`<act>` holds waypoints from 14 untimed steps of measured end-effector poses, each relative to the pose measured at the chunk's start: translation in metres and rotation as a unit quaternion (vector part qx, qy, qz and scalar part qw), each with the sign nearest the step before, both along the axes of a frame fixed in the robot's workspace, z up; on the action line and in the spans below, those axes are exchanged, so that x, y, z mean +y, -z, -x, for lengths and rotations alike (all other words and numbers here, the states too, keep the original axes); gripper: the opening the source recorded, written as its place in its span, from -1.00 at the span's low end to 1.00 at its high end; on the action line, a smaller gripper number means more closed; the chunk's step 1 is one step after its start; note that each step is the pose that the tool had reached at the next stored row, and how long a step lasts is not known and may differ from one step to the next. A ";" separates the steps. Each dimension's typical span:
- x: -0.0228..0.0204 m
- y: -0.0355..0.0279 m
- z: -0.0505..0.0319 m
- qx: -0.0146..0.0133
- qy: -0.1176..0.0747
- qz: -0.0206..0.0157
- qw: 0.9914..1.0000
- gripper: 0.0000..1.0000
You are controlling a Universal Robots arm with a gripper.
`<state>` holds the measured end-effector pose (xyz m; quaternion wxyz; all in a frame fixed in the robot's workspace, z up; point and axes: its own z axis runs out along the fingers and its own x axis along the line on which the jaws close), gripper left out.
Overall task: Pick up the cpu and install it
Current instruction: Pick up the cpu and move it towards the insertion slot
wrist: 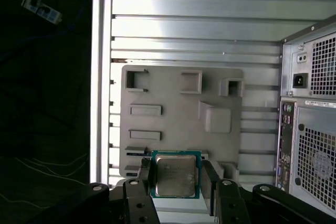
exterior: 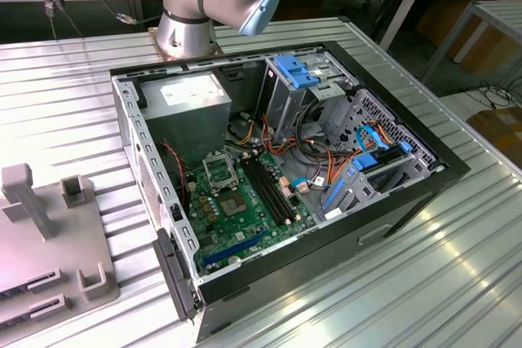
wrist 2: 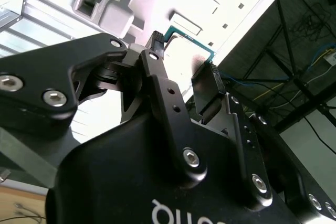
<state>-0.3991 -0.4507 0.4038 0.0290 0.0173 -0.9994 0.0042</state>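
Observation:
The cpu (wrist: 175,176), a flat silver square with a green rim, sits between my gripper's (wrist: 177,181) two black fingers (wrist: 210,179) in the first wrist view. It hangs well above the grey fixture plate (wrist: 178,103). The second wrist view shows the cpu's green edge (wrist 2: 185,39) clamped between the fingertips of the gripper (wrist 2: 181,64). In the exterior view, the open computer case (exterior: 408,193) lies on the table. Its green motherboard (exterior: 245,218) carries the silver square socket frame (exterior: 218,170).
The case's rear panel (wrist: 310,124) stands beside the fixture plate in the first wrist view. The ribbed metal table (wrist: 194,19) ends at an edge (wrist: 102,77) with dark floor beyond. In the exterior view the arm's base (exterior: 192,26) stands behind the case, with the grey fixture (exterior: 49,234) on the exterior view's left.

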 end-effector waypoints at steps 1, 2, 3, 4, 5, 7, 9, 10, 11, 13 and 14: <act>0.0000 0.0000 -0.0013 0.000 0.000 0.000 1.000 -0.05; 0.0000 0.0000 -0.0024 0.000 0.000 0.000 1.000 -0.05; 0.0000 0.0001 -0.0038 0.000 0.000 0.000 1.000 -0.05; 0.0000 0.0001 -0.0048 0.000 0.000 0.000 1.000 -0.05; 0.0000 0.0001 -0.0059 0.000 0.000 0.000 1.000 -0.05; 0.0000 0.0002 -0.0082 0.000 0.000 0.000 1.000 -0.05; 0.0000 0.0002 -0.0108 0.000 0.000 0.000 1.000 -0.05; 0.0000 0.0002 -0.0118 0.000 0.000 0.000 1.000 -0.05; 0.0000 0.0003 -0.0133 0.000 0.000 0.000 1.000 -0.05; 0.0000 0.0003 -0.0159 0.000 0.000 0.000 1.000 -0.05; 0.0000 0.0003 -0.0171 0.000 0.000 0.000 1.000 -0.05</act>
